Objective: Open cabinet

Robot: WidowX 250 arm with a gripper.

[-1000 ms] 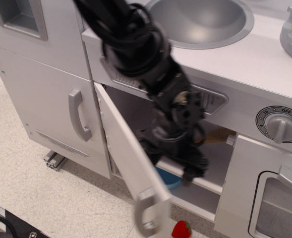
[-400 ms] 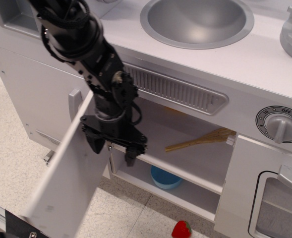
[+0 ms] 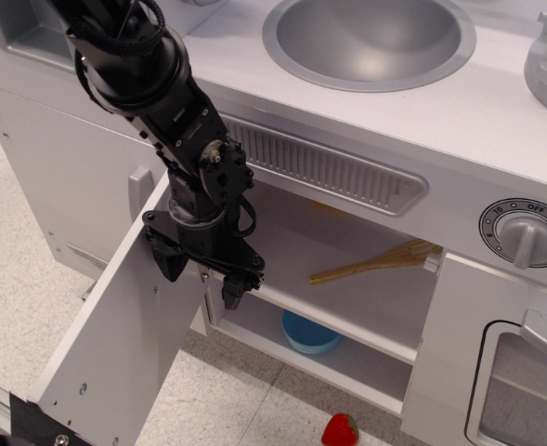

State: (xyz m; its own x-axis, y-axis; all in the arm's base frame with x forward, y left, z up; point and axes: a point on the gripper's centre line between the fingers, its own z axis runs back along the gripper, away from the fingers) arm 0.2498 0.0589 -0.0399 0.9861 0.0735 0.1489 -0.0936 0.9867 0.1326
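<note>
Cabinet [image 3: 124, 344] door is standing swung wide open toward the camera, inner face showing. Gripper [image 3: 203, 274] is hovering at the door's inner edge, fingers spread apart, gripping nothing. Behind, wooden utensil [image 3: 375, 262] is lying on the inner shelf above a blue bowl [image 3: 308, 333].

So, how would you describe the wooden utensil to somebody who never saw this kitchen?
Find the round sink, then look below it into the open cabinet. The wooden utensil lies on its upper shelf, long and tan, unlike the round blue bowl beneath.
</note>
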